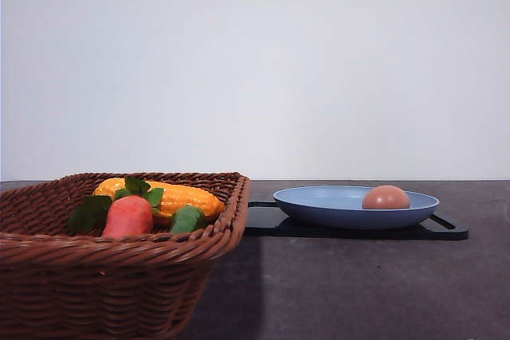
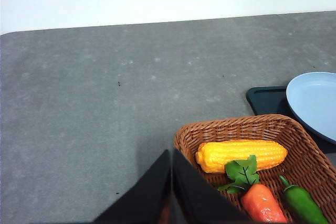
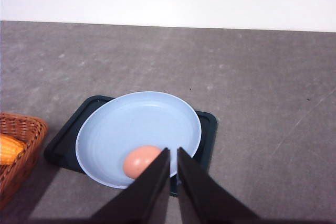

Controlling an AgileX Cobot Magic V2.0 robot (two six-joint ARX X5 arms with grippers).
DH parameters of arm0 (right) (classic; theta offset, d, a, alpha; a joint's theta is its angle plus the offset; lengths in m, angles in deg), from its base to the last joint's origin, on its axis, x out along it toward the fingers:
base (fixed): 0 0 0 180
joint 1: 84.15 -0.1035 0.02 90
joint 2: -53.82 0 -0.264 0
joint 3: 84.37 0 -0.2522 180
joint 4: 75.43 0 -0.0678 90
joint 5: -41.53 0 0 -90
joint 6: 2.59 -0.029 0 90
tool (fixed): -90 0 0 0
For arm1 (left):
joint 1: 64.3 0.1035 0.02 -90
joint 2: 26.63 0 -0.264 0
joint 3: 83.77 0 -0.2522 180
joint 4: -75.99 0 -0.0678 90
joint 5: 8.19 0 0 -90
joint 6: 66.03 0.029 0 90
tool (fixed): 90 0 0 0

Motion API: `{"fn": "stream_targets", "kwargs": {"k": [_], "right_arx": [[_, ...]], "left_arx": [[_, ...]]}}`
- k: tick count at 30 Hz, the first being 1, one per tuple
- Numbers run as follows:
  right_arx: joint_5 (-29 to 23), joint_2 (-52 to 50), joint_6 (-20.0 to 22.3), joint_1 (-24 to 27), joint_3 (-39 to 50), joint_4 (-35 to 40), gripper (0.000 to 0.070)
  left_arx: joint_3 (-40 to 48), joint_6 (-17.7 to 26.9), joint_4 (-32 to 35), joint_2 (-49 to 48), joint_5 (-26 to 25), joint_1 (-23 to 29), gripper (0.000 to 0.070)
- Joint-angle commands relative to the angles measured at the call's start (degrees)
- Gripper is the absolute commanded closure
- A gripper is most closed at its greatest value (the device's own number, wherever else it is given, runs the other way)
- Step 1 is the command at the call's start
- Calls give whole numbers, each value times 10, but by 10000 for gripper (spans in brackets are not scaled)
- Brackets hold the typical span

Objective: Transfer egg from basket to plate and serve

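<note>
The pinkish-brown egg (image 1: 386, 197) lies in the blue plate (image 1: 319, 205), toward its right side. In the right wrist view the egg (image 3: 139, 161) rests near the plate's rim (image 3: 105, 129), just beside the fingertips of my right gripper (image 3: 173, 151). That gripper hovers above the plate, its dark fingers shut to a thin slit with nothing between them. The woven basket (image 1: 48, 252) stands at the front left. My left gripper (image 2: 171, 155) is shut and empty, above the basket's (image 2: 236, 124) corner.
The basket holds a yellow corn cob (image 1: 187, 197), an orange-red carrot (image 1: 127, 216) with green leaves and a green pepper (image 1: 187, 219). A flat black tray (image 1: 446, 231) lies under the plate. Bare grey table stretches behind and to the right.
</note>
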Motion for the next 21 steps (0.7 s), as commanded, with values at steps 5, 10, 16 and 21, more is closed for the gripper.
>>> {"fn": "stream_targets", "kwargs": {"k": [5, 10, 16, 21], "right_arx": [[-2, 2, 2, -3, -2, 6, 700], [-2, 2, 2, -3, -2, 6, 700], [-2, 2, 2, -3, -2, 6, 700], [-2, 2, 2, -3, -2, 6, 700]], "left_arx": [[-3, -3, 7, 3, -2, -2, 700], [-3, -2, 6, 4, -2, -2, 700], [-2, 28, -10, -44, 0, 26, 700], [24, 13, 32, -96, -18, 124, 700]]}}
